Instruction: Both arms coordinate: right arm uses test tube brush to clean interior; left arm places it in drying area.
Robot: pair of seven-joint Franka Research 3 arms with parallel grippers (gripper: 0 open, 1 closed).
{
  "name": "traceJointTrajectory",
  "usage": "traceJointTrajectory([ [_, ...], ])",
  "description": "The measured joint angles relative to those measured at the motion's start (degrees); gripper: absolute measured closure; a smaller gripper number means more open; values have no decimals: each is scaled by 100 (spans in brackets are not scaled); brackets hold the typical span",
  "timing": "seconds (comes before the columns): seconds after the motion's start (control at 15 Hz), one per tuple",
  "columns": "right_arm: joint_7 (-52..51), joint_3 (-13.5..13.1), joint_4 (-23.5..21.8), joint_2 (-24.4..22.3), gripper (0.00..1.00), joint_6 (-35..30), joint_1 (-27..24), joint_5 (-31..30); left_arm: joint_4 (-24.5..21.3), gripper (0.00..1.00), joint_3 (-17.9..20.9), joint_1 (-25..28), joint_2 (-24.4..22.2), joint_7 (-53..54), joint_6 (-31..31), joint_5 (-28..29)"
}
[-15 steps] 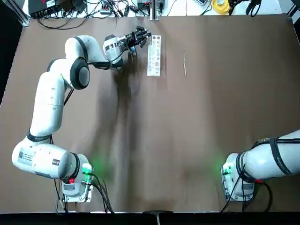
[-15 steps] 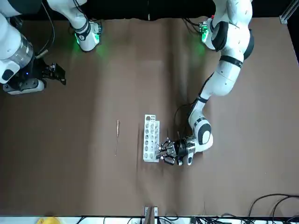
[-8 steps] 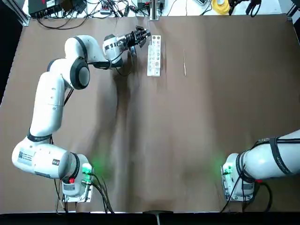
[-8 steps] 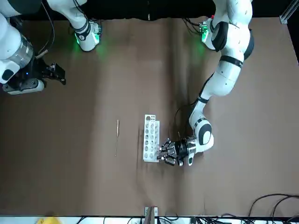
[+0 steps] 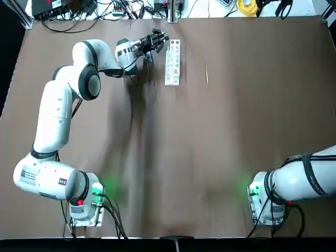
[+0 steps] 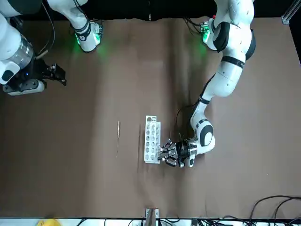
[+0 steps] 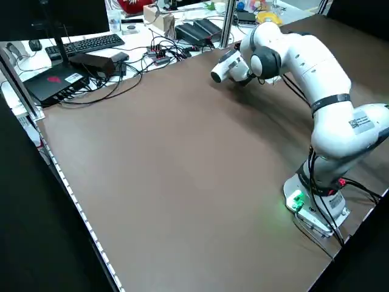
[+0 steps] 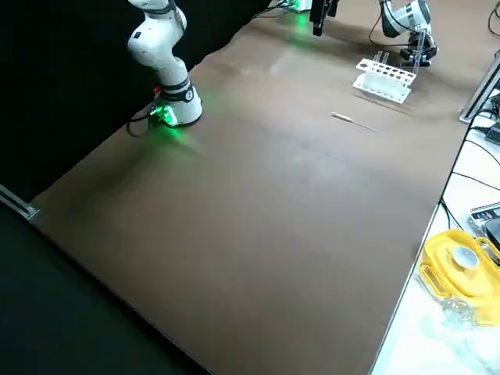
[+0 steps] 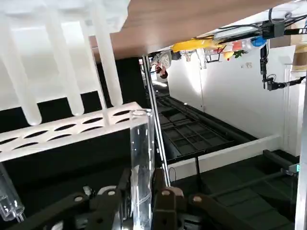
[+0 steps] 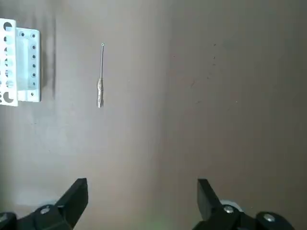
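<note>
The drying area, a white rack point(image 5: 172, 62) with round holes, lies near the table's far edge, also seen as rack point(image 6: 151, 139). My left gripper point(image 5: 157, 39) lies low just beside the rack's far end, gripper point(image 6: 166, 153). In the left wrist view it is shut on a clear glass tube point(image 9: 142, 158), whose open mouth is level with the rack's holed plate point(image 9: 72, 129). The test tube brush point(image 5: 207, 70) lies alone on the table to the right of the rack, brush point(image 10: 100, 76). My right gripper point(image 10: 142, 196) hangs open high over the table, far from the brush, gripper point(image 6: 56, 75).
Cables, black boxes and a yellow object point(image 5: 247, 6) lie beyond the far table edge. A metal post point(image 5: 172, 10) stands at that edge just behind the rack. The brown tabletop point(image 5: 210, 157) stretches between the rack and the arm bases.
The left gripper has shifted only very slightly beside the rack. The brush, the rack and the right arm have not moved.
</note>
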Motion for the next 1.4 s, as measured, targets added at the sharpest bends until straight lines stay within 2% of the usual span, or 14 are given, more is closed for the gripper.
traceJointTrajectory([
  [1.4, 1, -12, 0, 0, 0, 0, -1, 0, 4, 77, 22, -11, 0, -384, -141, 258],
])
